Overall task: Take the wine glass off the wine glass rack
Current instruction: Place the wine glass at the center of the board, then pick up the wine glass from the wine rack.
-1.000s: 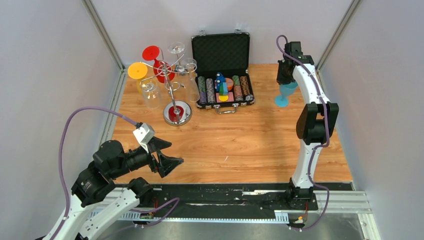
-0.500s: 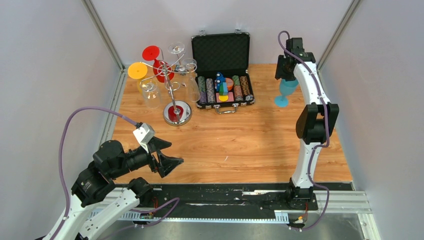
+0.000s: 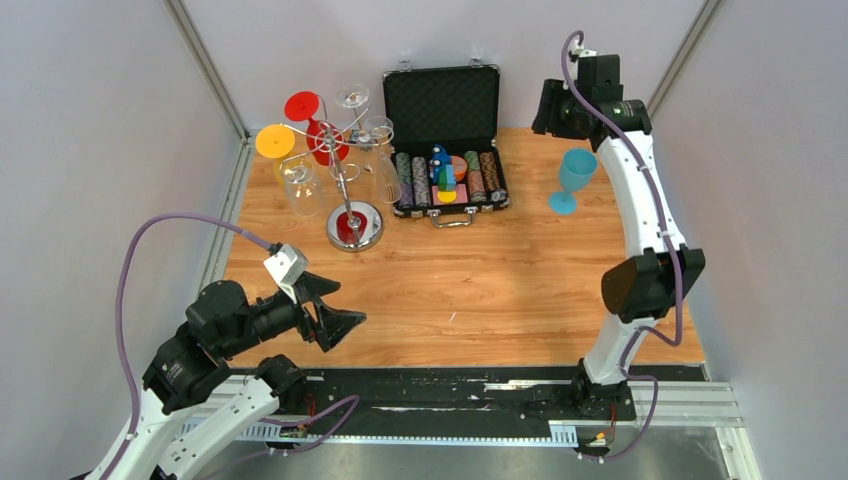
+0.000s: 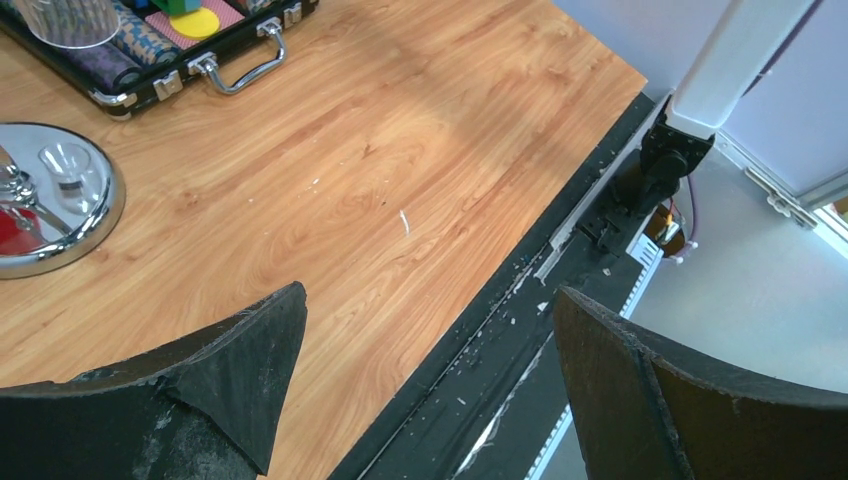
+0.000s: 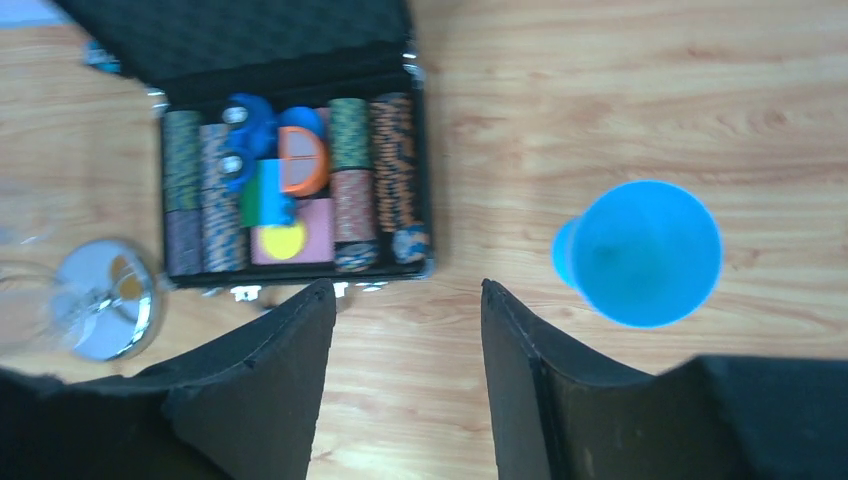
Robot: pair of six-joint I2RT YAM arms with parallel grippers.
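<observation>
The left gripper point(image 3: 345, 306) hangs over the near left of the table point(image 3: 480, 290), well left of the case point(image 3: 445, 105) and nearer the arm bases, its jaws spread wide with nothing between them; the rack point(image 3: 341, 176) stands upright just left of the case, its mirrored base on the wood; a yellow glass point(image 3: 275, 141) and a red glass point(image 3: 303, 106) hang from its arms on the side away from the case, and clear glasses point(image 3: 301, 187) hang around the pole, one close to the case's left edge; the case lies open at the back of the table, lid up, with rows of chips point(image 3: 415, 180) and some coloured pieces point(image 3: 445, 175) inside; a blue glass point(image 3: 575, 172) stands upright on the wood right of the case, apart from it and off the rack; the right gripper point(image 5: 407, 290) is raised above the gap between case and blue glass, released, jaws apart and gripping nothing.
</observation>
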